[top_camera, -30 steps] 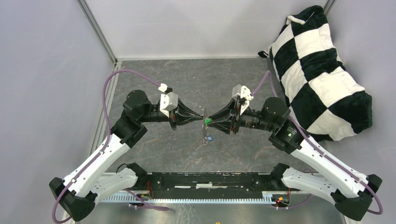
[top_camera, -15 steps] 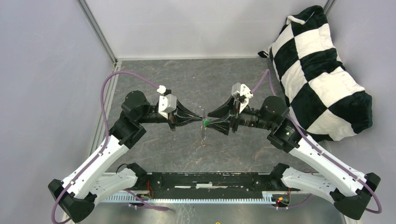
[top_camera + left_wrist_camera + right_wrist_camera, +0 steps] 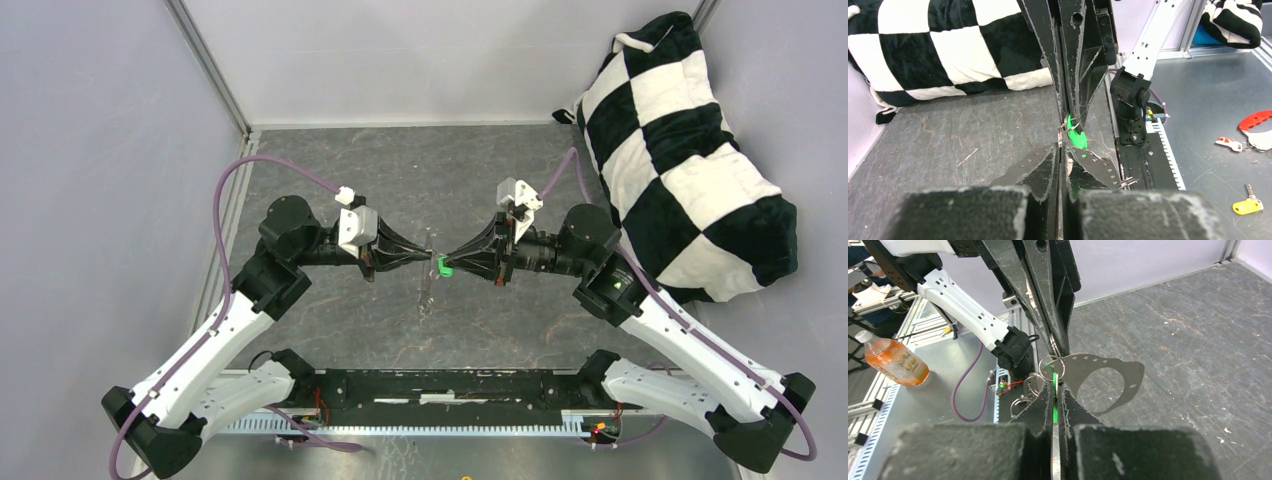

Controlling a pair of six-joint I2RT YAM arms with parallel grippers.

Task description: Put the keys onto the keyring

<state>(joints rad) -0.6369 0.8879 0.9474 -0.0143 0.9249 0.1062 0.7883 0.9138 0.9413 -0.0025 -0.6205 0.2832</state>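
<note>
left gripper point(image 3: 1060, 152): clamped on keyring point(image 3: 1098, 361), loop hanging below
right gripper point(image 3: 1057, 389): pinched shut on green key point(image 3: 1076, 136)
tips: nearly touching above table point(image 3: 400, 170)

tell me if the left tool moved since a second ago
Yes, the left tool has edged slightly left in the top view, away from the checkered pillow.

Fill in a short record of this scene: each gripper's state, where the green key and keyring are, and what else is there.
Left gripper: shut on the keyring
Right gripper: shut on the green key
Position: tips meet above the table, keyring hanging below
Blue key: not visible
Also present: checkered cushion, far right
</note>
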